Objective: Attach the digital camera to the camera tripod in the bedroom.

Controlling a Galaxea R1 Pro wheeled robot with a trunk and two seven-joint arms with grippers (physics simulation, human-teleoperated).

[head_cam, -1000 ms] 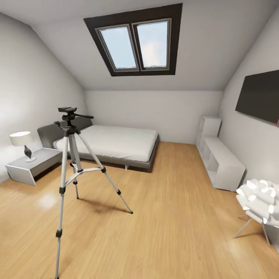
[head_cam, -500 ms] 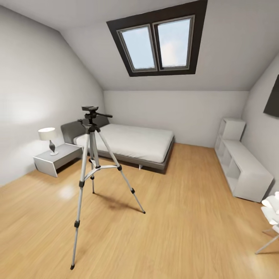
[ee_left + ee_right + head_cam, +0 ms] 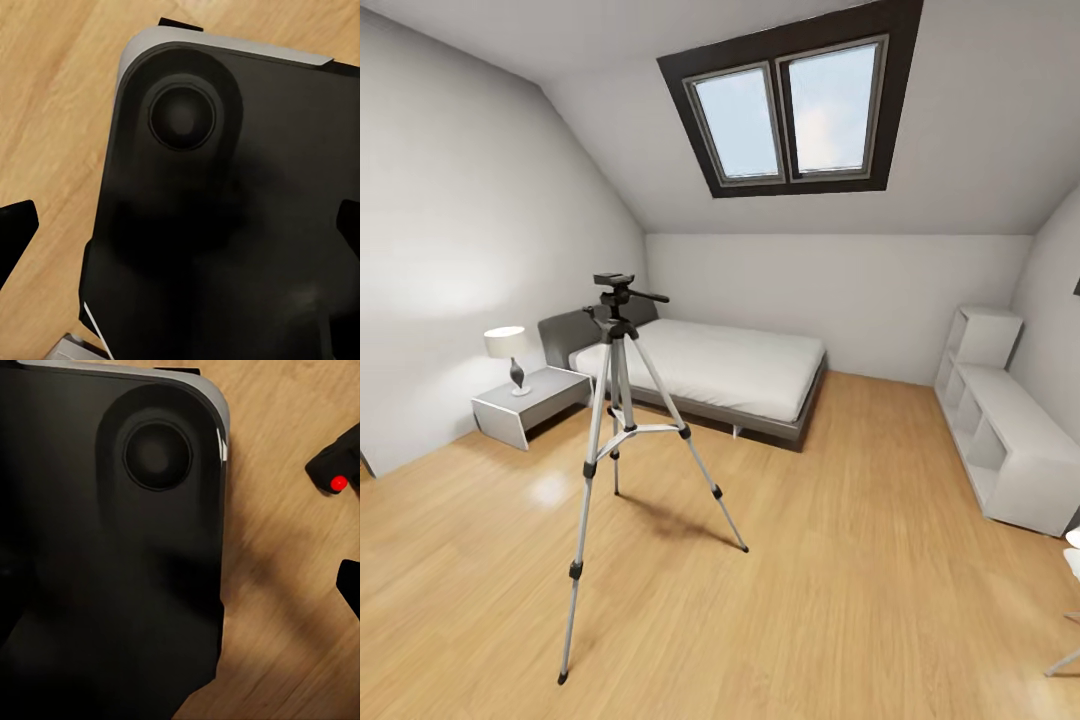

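Note:
The camera tripod (image 3: 615, 400) stands on the light wood floor left of centre in the head view, its three silver legs spread and its black head (image 3: 615, 285) bare, with the pan handle pointing right. Behind it lies the low grey bed (image 3: 710, 365) of the bedroom. In the right wrist view the digital camera (image 3: 339, 465), black with a red button, sits at the picture's edge over the floor, beside one black fingertip (image 3: 351, 585); I cannot tell what it rests on. My right gripper (image 3: 180, 585) looks open. My left gripper (image 3: 180, 229) is open over my own black base.
A nightstand (image 3: 525, 405) with a lamp (image 3: 508, 350) stands left of the bed. A white shelf unit (image 3: 1000, 440) lines the right wall, and a chair leg (image 3: 1065, 660) shows at the lower right. A skylight (image 3: 795, 105) sits in the sloped ceiling. Both wrist views show my black base (image 3: 225, 225).
The whole head picture has shifted right, so the camera has turned left. The tripod looks a little farther off, with its near foot in frame; nothing in the room moved.

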